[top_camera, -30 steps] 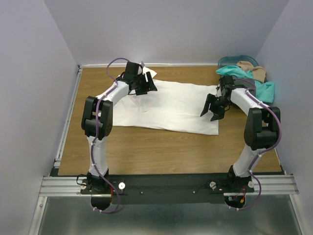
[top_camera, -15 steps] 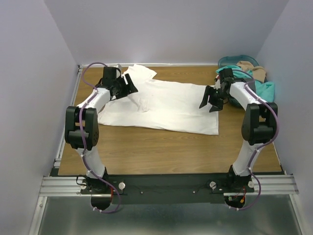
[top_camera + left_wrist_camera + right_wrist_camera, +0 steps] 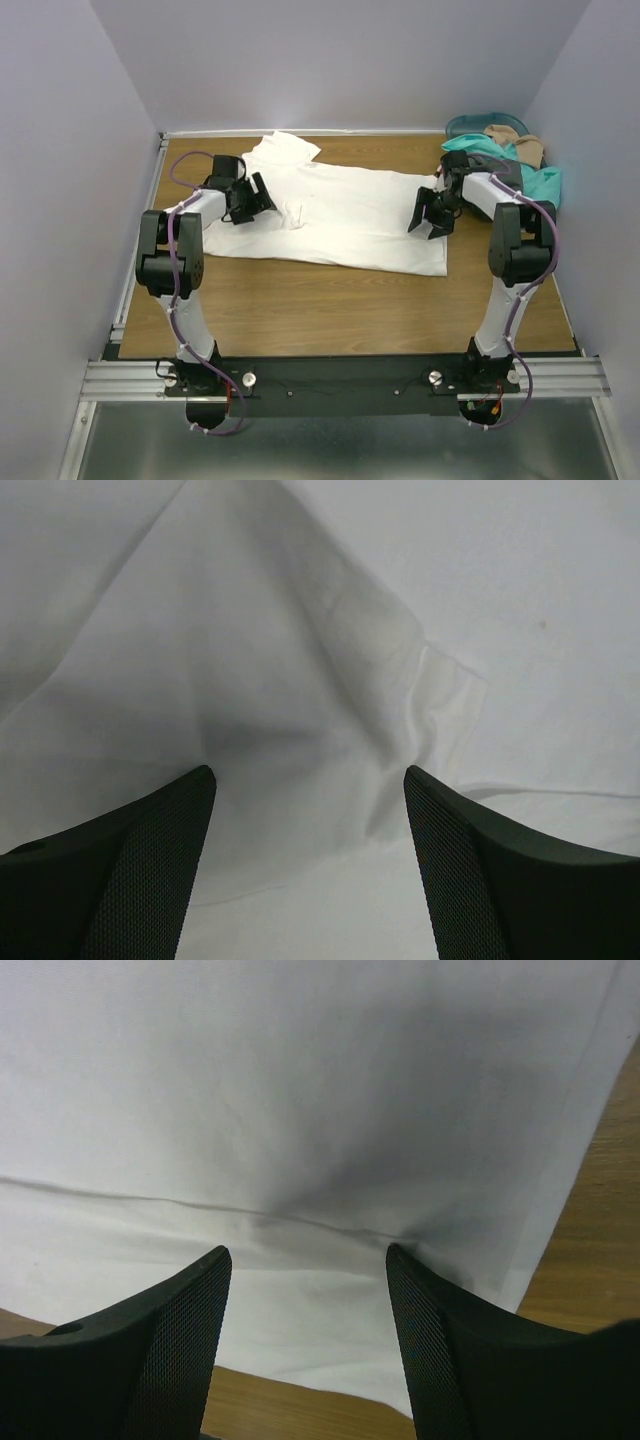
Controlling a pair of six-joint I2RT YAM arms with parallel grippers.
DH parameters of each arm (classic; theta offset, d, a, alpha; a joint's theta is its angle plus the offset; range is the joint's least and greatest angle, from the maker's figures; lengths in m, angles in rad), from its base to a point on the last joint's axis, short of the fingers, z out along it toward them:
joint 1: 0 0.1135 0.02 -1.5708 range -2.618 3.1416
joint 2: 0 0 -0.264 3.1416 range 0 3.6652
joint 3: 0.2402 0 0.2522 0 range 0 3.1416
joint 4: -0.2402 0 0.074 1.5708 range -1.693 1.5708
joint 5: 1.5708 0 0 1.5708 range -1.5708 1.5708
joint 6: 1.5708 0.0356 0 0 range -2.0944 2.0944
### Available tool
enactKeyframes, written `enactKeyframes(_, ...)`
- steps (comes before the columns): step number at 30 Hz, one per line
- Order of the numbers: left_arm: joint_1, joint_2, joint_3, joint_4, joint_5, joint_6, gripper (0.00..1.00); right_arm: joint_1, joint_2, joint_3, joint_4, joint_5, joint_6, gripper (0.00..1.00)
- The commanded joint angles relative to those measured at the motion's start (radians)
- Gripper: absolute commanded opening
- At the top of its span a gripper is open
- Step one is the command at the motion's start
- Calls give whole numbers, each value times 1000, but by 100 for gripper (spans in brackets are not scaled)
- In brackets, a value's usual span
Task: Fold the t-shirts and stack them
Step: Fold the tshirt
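The white t-shirt (image 3: 340, 215) lies spread on the surface (image 3: 330, 310); the left pincer (image 3: 255, 195) and right pincer (image 3: 428, 212) gape open over it, gripping nothing.

Four garments can be counted: one white t-shirt (image 3: 345, 215) spread across the middle of the table (image 3: 330, 310), plus one teal t-shirt, one tan t-shirt and one dark grey t-shirt heaped at the far right. One teal basket (image 3: 468, 124) shows behind that heap. There are two grippers, the left gripper (image 3: 260, 194) and the right gripper (image 3: 424, 213).
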Motion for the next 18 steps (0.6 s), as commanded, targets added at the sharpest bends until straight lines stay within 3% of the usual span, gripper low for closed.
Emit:
enactKeyframes(1,6,-16,-72,-66,-67,-10,85,4,-3,-61,7,121,-7,71)
enactKeyframes(11,5,-212,-346,-84,-69,-93,86,4,-62,-202,4,96,24,71)
enactKeyframes(18,5,-310,-420,-141,-87,-93,86,4,-111,-286,-4,44,56,71)
